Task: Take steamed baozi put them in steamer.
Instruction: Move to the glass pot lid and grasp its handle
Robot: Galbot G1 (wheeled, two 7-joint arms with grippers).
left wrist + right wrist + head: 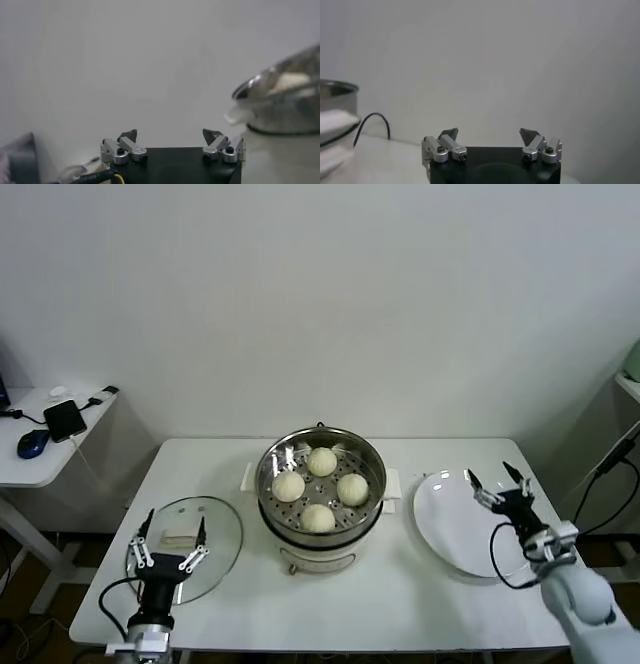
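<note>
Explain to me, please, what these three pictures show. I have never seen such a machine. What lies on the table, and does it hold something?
This is a robot with two arms, each ending in a gripper. The large picture comes from a camera on its head, looking down at a white table. The other two come from cameras on its wrists, so each shows its own gripper close up.

In the middle stands a steel steamer with four baozi inside. On the robot's left lies a glass lid, on its right a white plate with nothing on it.

The left gripper is above the lid, the right gripper above the plate. Both are open and hold nothing.
</note>
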